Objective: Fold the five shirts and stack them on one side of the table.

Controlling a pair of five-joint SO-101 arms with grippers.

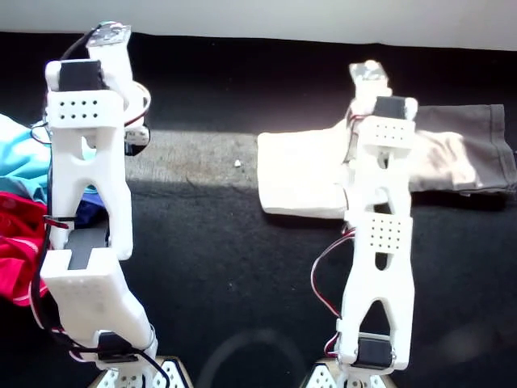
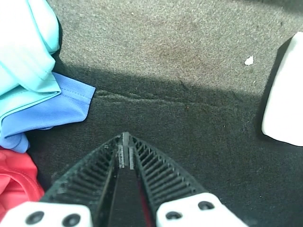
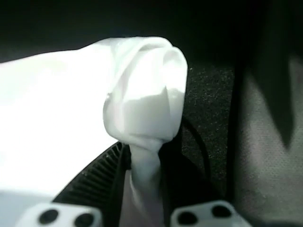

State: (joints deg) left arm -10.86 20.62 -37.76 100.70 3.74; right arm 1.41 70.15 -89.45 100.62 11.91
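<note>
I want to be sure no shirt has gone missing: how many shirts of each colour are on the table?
light turquoise shirt: 1
blue shirt: 1
red shirt: 1
white shirt: 1
grey shirt: 1
Total: 5 shirts

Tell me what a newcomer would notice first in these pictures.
The right claw is shut on a bunched fold of the bright white fabric shirt, which lies spread on the black cloth table right of centre, beside a dark grey shirt. At the table's left edge sits a heap of turquoise, blue and red shirts. The left claw hangs shut and empty beside it.
</note>
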